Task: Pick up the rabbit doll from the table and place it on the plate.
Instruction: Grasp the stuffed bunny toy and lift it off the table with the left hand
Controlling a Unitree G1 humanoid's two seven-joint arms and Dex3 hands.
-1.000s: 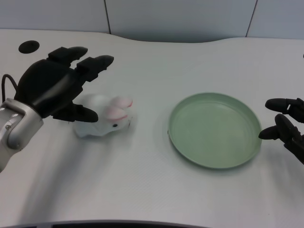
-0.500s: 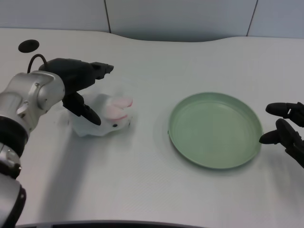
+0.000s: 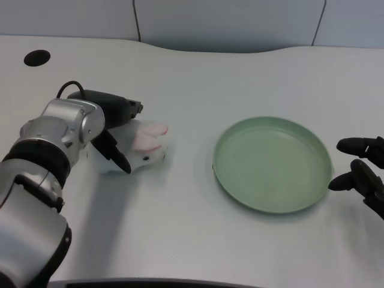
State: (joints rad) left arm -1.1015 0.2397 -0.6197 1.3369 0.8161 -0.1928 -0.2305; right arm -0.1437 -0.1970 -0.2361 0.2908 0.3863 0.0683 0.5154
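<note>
The white rabbit doll with pink ears lies on the white table, left of centre, its head pointing right. My left hand is down over its rear half. The fingers curl along its far side and the thumb crosses its near side, but the hand is open and doesn't grip the doll. The doll's back end is hidden behind the hand, and the doll still rests on the table. The round green plate sits to the right with nothing on it, about a hand's width from the doll.
My right hand waits at the right edge, just beyond the plate's rim. A black round hole is in the table at the far left. A grey wall runs along the back.
My left hand has turned and come down from above the doll, and its fingers have opened wider around the doll's rear. The forearm swung in. The doll and plate stayed put.
</note>
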